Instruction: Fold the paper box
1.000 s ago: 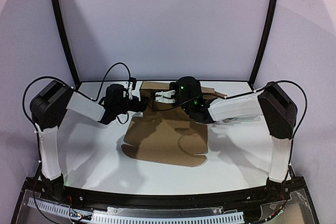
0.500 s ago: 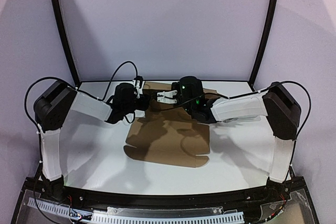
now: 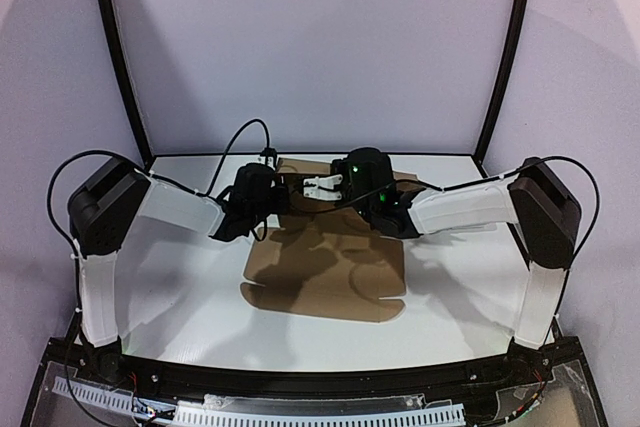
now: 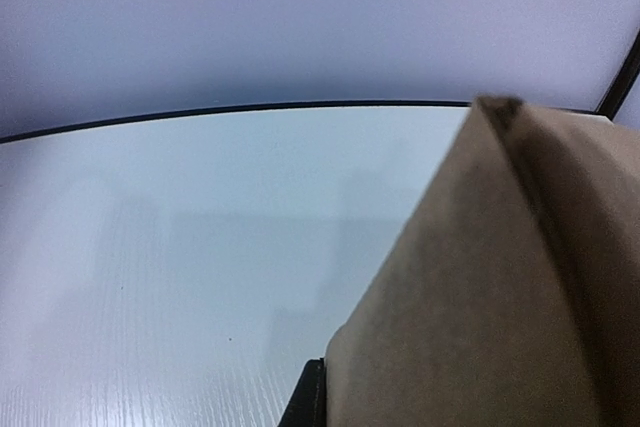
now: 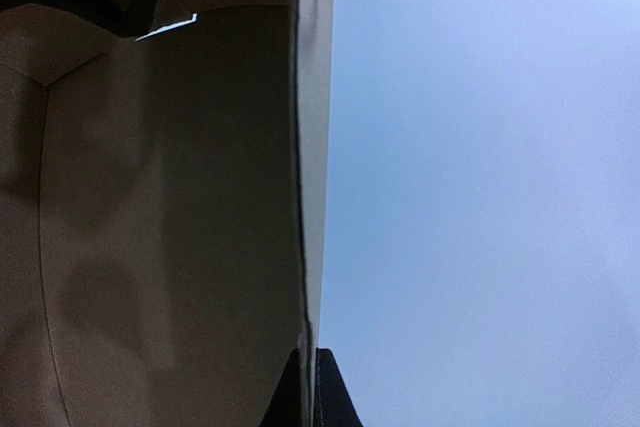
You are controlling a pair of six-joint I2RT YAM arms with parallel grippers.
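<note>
Brown paper box (image 3: 325,272) flat mid-frame on worktop (image 3: 170,287), far flap raised, its edge running left-right; left gripper (image 3: 273,187) and right gripper (image 3: 318,185) both pinched tight on that edge, side by side, box body toward frame bottom

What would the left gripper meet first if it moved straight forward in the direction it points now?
The paper box: the left gripper is closed on its raised flap, which fills the way ahead. Beyond it probably lies the right gripper, though depth is unclear.
</note>
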